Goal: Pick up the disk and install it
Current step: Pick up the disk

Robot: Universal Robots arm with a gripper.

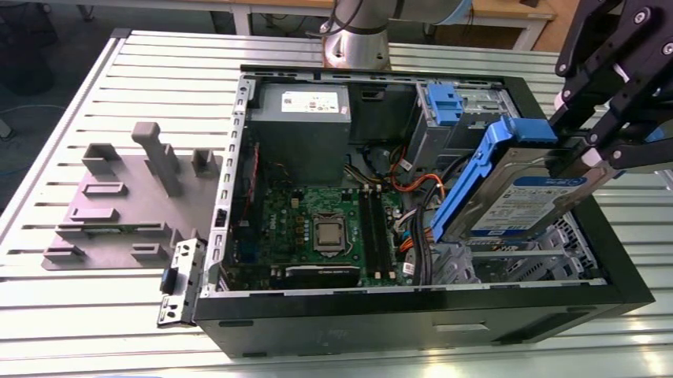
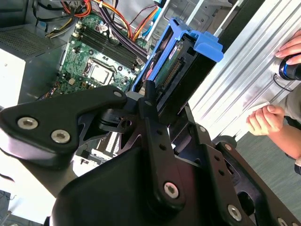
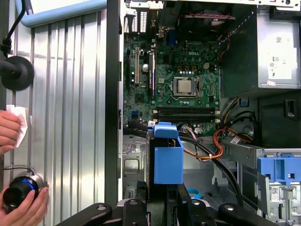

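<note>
The tool [image 2: 164, 101] is clenched on the disk [image 2: 181, 61], its black fingers pressing on the blue carrier. In the exterior view the disk [image 1: 521, 201] hangs tilted over the open computer case [image 1: 421, 303], at the side toward the exterior view's right, with its low end dipping toward the drive cage. Picking up looks done and the installing step is in hand. Seating it calls for levelling the disk and lining its carrier up with the cage's rails, clear of the orange cables [image 1: 415, 185]. The slot itself is hidden beneath the disk, and the finger contact is hard to make out. A person's hands [image 3: 11, 129] at the desk [image 1: 126, 87] edge are cut off.
</note>
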